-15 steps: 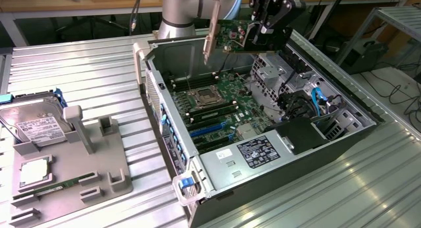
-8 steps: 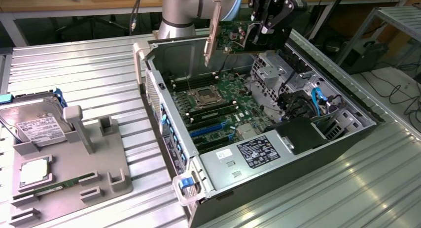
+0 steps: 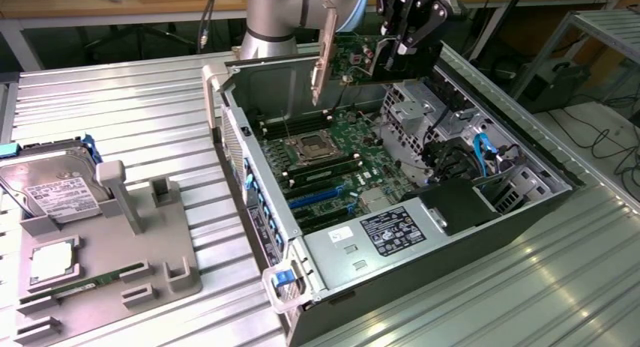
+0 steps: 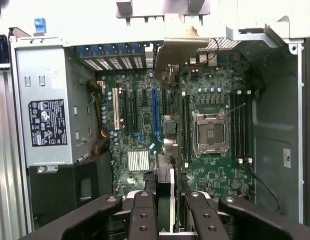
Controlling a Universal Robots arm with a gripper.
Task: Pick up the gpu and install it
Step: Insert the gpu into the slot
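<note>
The end effector [image 3: 405,43] grips the gpu [image 3: 352,58], lifted edge-on above the open computer case [image 3: 262,212]; the motherboard [image 4: 140,130] slots below remain unfilled, so installation is pending.

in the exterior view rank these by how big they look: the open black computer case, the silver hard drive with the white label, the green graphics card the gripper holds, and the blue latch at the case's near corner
1. Open black computer case.
2 and 3. Silver hard drive with the white label and green graphics card in the gripper: they look alike, and the card is seen at an angle, so unranked.
4. Blue latch.
</note>
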